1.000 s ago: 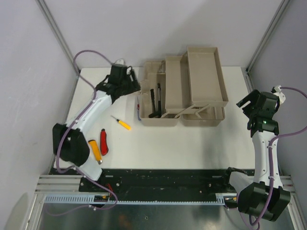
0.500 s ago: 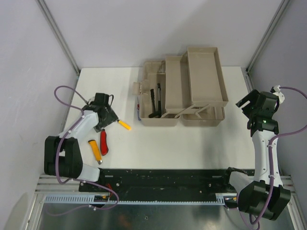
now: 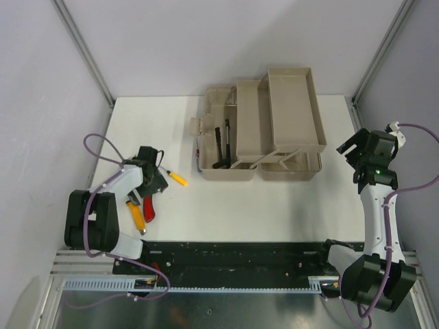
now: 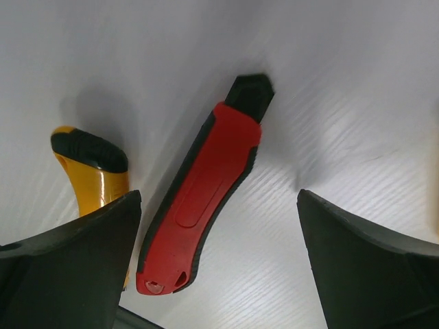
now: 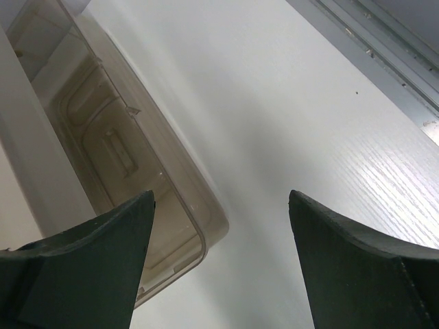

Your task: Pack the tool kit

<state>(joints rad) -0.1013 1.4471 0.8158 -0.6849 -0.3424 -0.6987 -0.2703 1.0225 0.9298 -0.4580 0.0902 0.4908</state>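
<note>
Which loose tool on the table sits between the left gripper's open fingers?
The red-handled cutter with the black tip, centred under the left gripper; the yellow-handled tool lies off to one side, the small yellow screwdriver farther away.

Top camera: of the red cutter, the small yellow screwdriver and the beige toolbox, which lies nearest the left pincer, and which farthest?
1. The red cutter, right beneath the open left pincer.
2. The small yellow screwdriver, just to its right.
3. The beige toolbox, farther right and back.

Lab test cell: white table (image 3: 274, 205), grey panel walls (image 3: 171, 48), alu rail (image 3: 240, 286).
</note>
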